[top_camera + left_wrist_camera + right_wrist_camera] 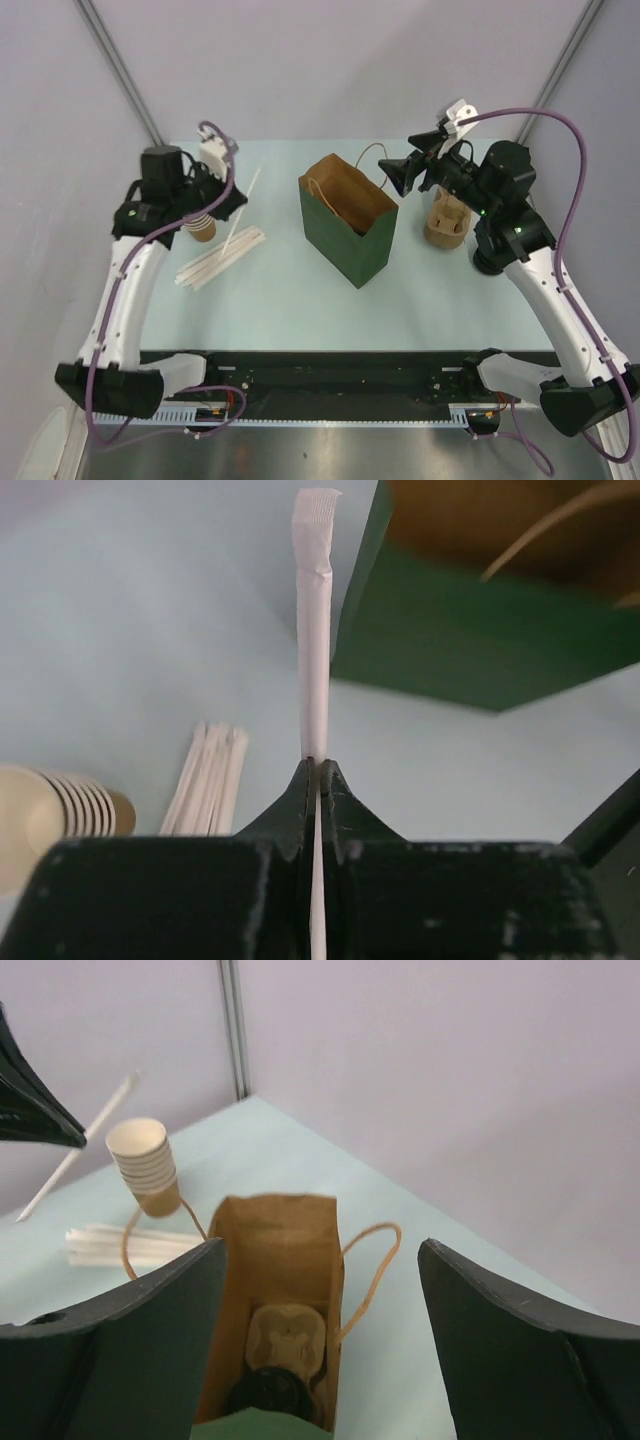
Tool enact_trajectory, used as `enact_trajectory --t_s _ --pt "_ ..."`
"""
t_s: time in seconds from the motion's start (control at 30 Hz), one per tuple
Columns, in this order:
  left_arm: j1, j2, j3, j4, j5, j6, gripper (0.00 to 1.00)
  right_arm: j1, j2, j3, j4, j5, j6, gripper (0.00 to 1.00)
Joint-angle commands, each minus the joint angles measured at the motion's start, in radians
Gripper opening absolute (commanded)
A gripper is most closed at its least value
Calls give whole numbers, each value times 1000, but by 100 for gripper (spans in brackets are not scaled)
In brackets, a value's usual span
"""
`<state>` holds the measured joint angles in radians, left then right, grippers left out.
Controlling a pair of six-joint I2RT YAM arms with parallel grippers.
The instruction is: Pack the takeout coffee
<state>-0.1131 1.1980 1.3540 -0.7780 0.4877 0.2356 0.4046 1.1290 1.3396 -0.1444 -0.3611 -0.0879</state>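
Two claws and one bag means plenty of ways to mess this up. Starting on my left: my left claw is clamped tight on a paper-wrapped straw. It's pinched near its middle, so a long part of it sticks out free on both sides of the fingers. The cup stack and the loose straws sit around 9 o'clock from the green bag. The takeout coffee is down inside the bag with its black lid showing, right by a pulp carrier; can't tell if it's seated in it. My right claw hangs wide open beside the bag, holding nothing. Spare carriers stand at 3 o'clock.

My worries: that long floppy straw could catch the rim and buckle, or shove the light bag over with the coffee inside. The open right claw could also snag a handle loop.
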Motion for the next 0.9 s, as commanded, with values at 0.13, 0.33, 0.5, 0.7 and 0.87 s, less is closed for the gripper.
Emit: enact_trajectory --t_s 0.13,0.33,0.5,0.7,0.87 --pt "-45 -5 391 204 212 -257 0 68 15 170 106 -38 138 80" --pt "-184 57 511 261 354 -66 0 166 78 272 109 -91 161 77" --pt "-307 51 487 283 399 129 0 250 86 366 54 -107 122 73" --pt "-368 97 488 365 410 76 0 278 77 397 -35 -84 62 72" --pt "-410 164 494 404 416 71 0 269 52 385 -66 -44 43 72"
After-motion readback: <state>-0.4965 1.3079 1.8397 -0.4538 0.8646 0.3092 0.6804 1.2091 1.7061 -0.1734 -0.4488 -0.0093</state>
